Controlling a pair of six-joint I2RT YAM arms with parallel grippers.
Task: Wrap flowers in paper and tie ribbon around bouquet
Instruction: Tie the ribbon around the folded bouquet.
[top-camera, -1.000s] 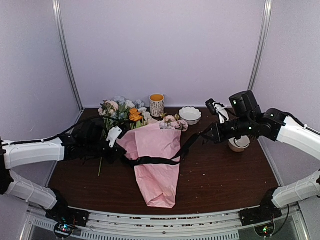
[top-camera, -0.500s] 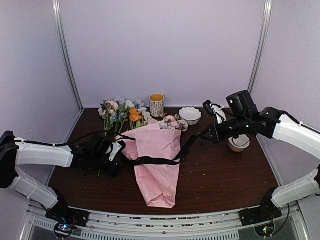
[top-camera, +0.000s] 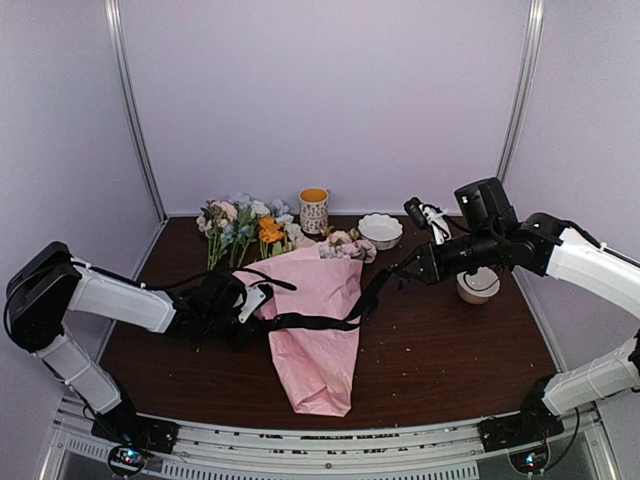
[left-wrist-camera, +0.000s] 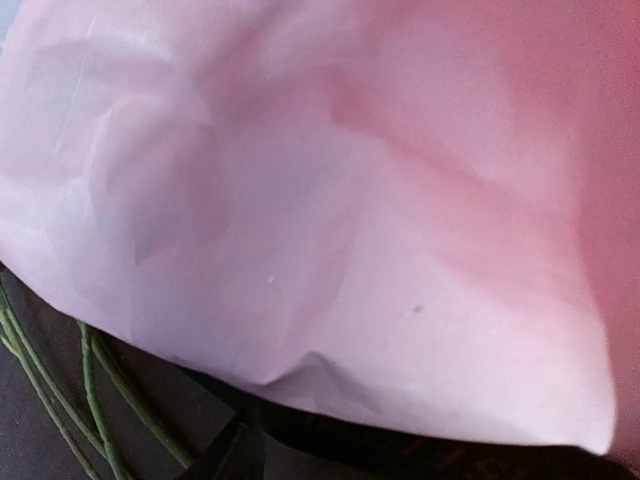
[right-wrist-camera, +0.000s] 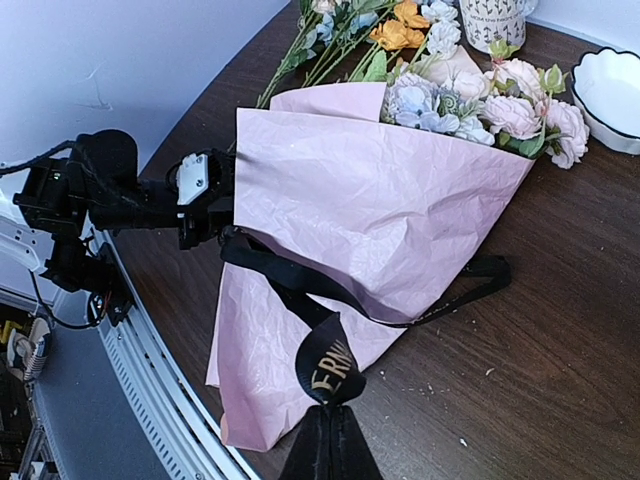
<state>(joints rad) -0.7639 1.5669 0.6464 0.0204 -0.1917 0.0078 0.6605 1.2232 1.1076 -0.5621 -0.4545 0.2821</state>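
Right jaws clamp ribbon (right-wrist-camera: 325, 366); left jaws parted.

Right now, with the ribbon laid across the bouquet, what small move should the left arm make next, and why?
Probably dip the left jaws slightly and close on the ribbon at the left edge of the bouquet. The right jaws pinch its other end, while the left wrist view shows mostly paper, the band just below it.

The paper (right-wrist-camera: 370, 200) looks thin, matt and finely crinkled. The ribbon (right-wrist-camera: 325, 368) is flat black cloth with gold lettering. The desk (right-wrist-camera: 570, 330) is dark, dull-sheened wood.
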